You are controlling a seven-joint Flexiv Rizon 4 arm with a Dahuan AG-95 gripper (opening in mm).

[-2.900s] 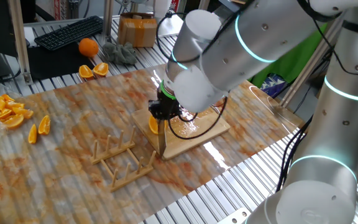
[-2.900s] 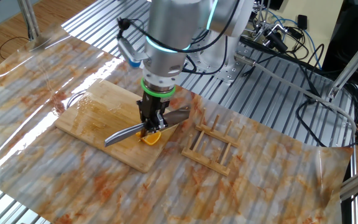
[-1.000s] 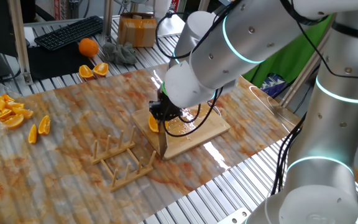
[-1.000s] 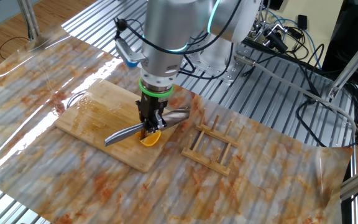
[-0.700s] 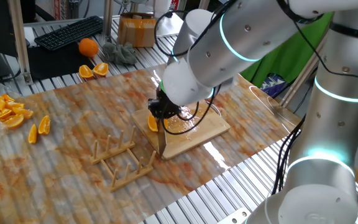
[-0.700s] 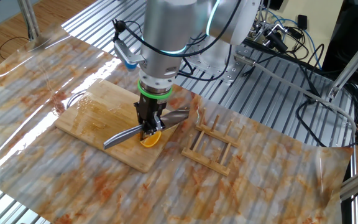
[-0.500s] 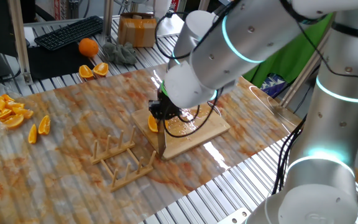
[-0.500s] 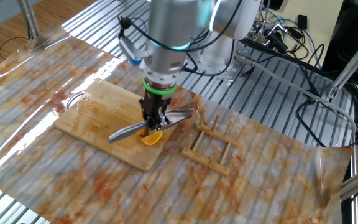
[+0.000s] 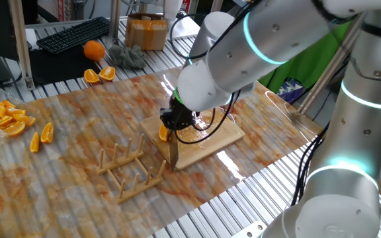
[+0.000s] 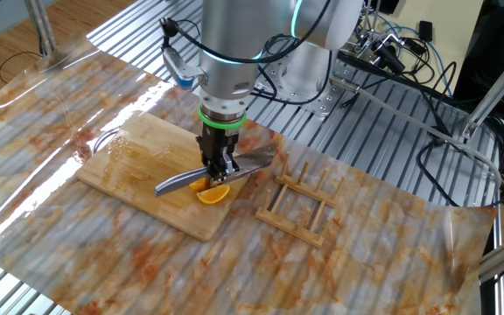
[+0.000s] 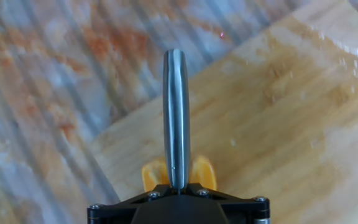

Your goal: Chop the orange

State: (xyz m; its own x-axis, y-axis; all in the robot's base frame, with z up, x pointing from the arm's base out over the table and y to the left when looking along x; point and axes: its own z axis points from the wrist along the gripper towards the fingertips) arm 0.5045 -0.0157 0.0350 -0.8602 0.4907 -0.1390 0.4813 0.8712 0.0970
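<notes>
Gripper (image 10: pixel 220 168) clamped on a knife (image 10: pixel 206 176), blade level and pointing out over the board (image 10: pixel 138 162). Orange (image 10: pixel 212 194) on the board near its edge, directly beneath the blade; in the hand view a bit of orange (image 11: pixel 200 173) showing on each side of the knife's handle, probably touching it, though contact hard to confirm. Board lying on the streaked surface (image 9: pixel 78 132). Wooden rack (image 10: pixel 300 208) just beside the board, apart from it. Well off in one fixed view: heap of wedges (image 9: pixel 4 117), two loose wedges (image 9: pixel 40 137), a whole orange (image 9: pixel 94 49) with cut pieces (image 9: pixel 100 75) near it, and a keyboard (image 9: pixel 73 33).
</notes>
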